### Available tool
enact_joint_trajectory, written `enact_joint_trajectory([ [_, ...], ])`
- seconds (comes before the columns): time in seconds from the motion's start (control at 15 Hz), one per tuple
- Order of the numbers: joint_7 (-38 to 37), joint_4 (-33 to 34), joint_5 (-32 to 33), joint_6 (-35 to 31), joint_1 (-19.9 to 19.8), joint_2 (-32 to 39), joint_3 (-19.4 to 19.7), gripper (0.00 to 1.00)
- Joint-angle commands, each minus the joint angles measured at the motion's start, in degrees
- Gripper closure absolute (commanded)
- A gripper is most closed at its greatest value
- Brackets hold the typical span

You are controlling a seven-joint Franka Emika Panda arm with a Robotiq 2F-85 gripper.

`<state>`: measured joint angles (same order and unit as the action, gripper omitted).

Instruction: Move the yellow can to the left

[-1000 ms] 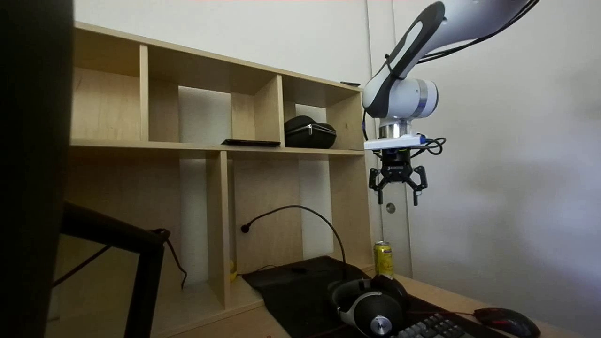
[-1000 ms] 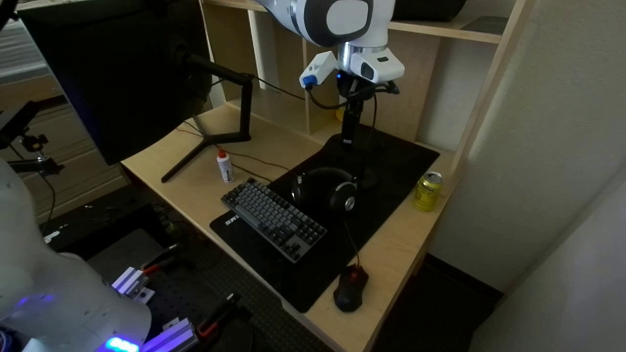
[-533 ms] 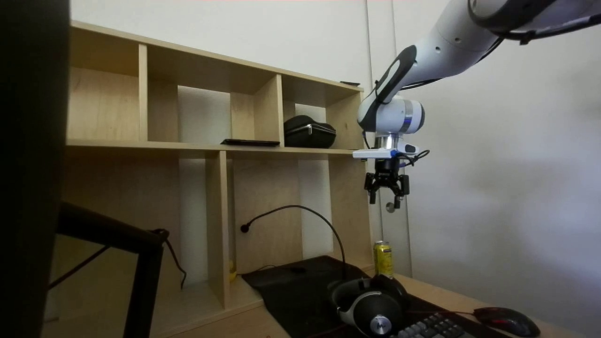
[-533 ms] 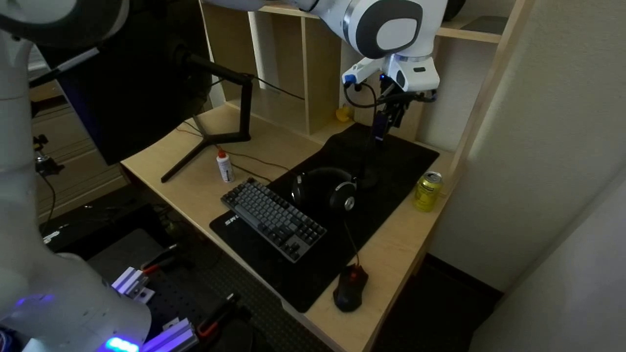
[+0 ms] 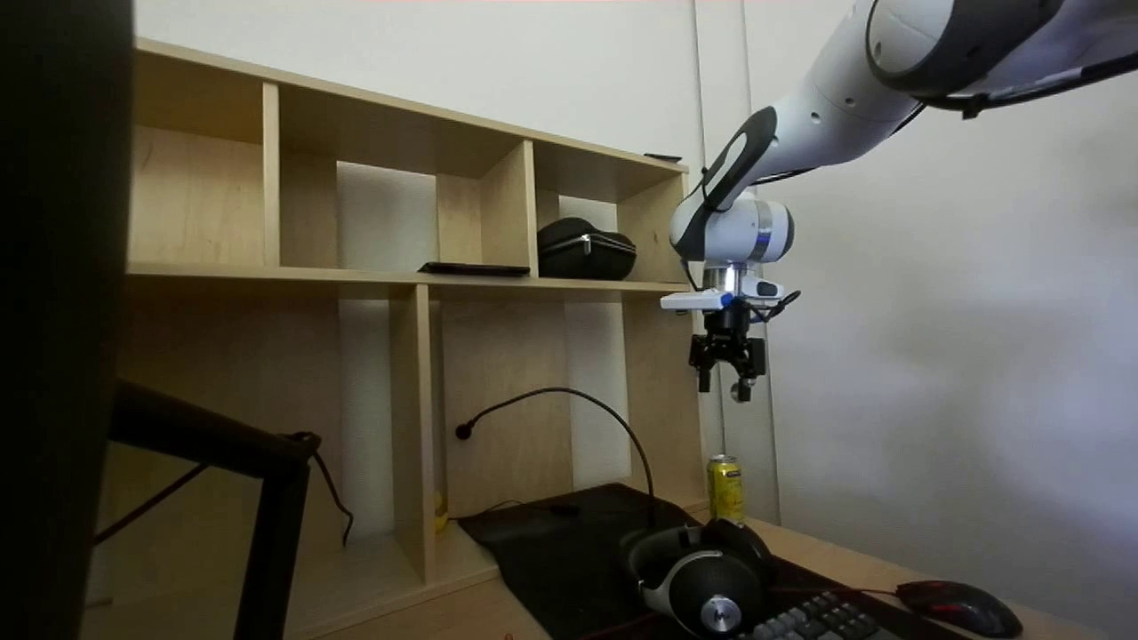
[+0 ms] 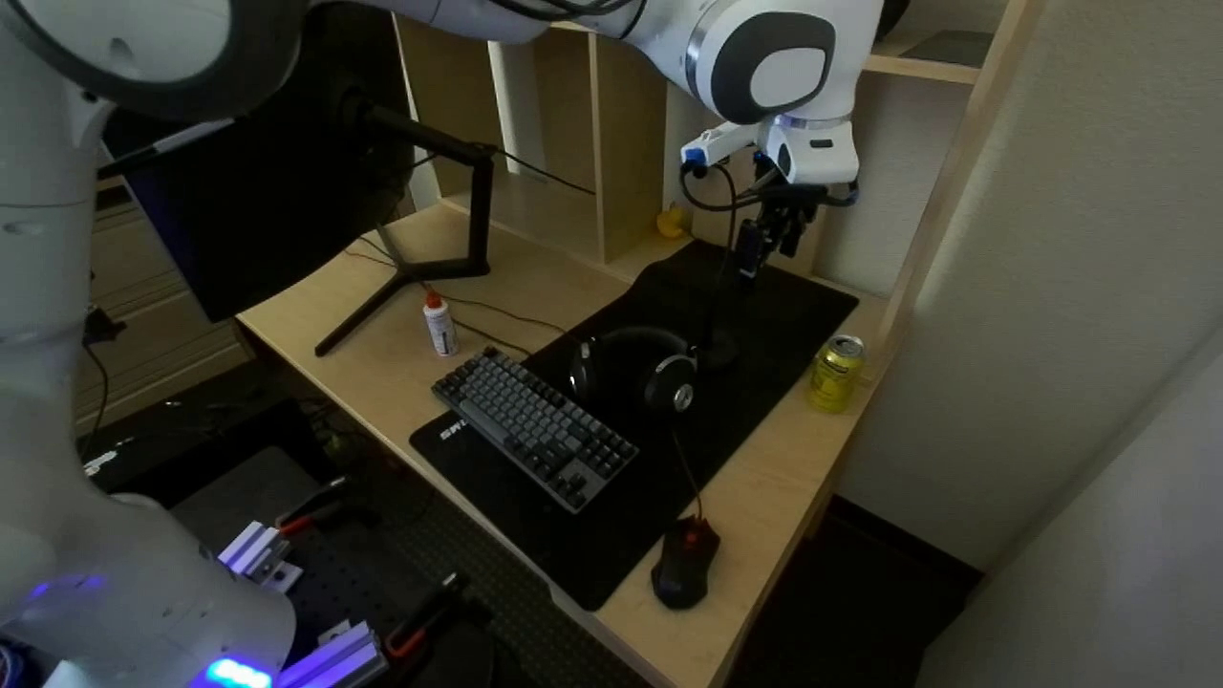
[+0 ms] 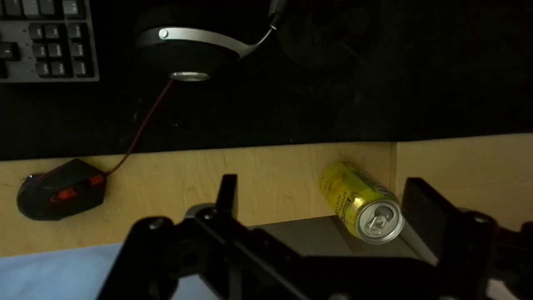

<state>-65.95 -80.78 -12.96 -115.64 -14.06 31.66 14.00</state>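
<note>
The yellow can (image 5: 726,491) stands upright on the desk near its side edge, close to the shelf. It shows also in an exterior view (image 6: 834,377) and in the wrist view (image 7: 354,193), its silver top facing the camera. My gripper (image 5: 725,388) is open and empty, well above the desk and higher than the can. In an exterior view the gripper (image 6: 767,256) hangs over the far part of the black mat. In the wrist view the can appears between the fingers of the gripper (image 7: 322,186), nearer the right finger, and lies lower than them.
Headphones (image 6: 671,385), a keyboard (image 6: 535,430) and a gooseneck stalk (image 5: 613,411) are on the black mat (image 6: 764,334). A mouse (image 6: 685,564) lies by the desk's side edge. A wooden shelf (image 5: 418,373) stands behind. A white bottle (image 6: 439,327) and monitor stand (image 6: 439,272) are farther off.
The arm has moved toward the can's side of the desk and slightly lower, and the gripper has turned. Most of this motion came in the earlier half second. The can has not moved.
</note>
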Motion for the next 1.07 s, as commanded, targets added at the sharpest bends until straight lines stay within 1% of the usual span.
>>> enact_joint_trajectory([
  [0.0, -9.47, 12.89, -3.36, 2.68, -1.84, 10.55, -0.64, 0.00],
  [0.13, -14.43, 17.92, -4.86, 2.44, -2.76, 14.52, -1.25, 0.00],
  [0.27, -19.25, 23.13, -4.89, 2.40, -3.44, 18.43, -1.24, 0.00],
  [0.33, -21.68, 25.65, -4.17, 4.32, -3.80, 19.74, -1.02, 0.00],
  [0.4, -18.19, 17.20, -3.76, 0.54, -1.85, 15.14, -0.37, 0.00],
  [0.47, -18.87, 18.32, -3.71, 0.68, -2.00, 16.08, -0.34, 0.00],
  [0.73, -18.85, 18.23, -3.71, 0.65, -1.83, 16.05, -0.32, 0.00],
  [0.8, -21.39, 20.06, -3.83, -0.34, -2.02, 18.05, 0.33, 0.00],
  [0.87, -23.15, 21.73, -4.94, 0.14, -2.99, 19.44, 0.17, 0.00],
  [1.0, -26.32, 23.02, -5.15, -0.56, -3.87, 21.05, 0.60, 0.00],
])
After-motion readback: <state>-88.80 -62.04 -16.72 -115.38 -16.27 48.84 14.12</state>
